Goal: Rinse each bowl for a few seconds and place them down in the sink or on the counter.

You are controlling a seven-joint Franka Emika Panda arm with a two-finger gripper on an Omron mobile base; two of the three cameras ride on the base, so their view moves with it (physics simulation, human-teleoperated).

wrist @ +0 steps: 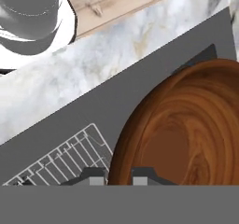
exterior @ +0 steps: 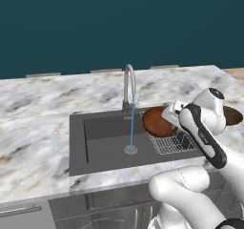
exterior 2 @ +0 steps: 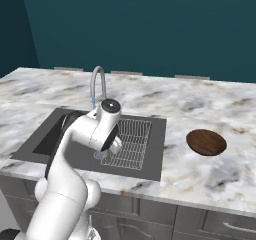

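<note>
The pincer is clamped on the rim of one bowl, holding it over the wire rack at the sink's right end. Water runs from the faucet, just left of the bowl, which looks clear of the stream. Next call: carry it left under the flow. The second bowl waits on the surface, right of the sink.
</note>
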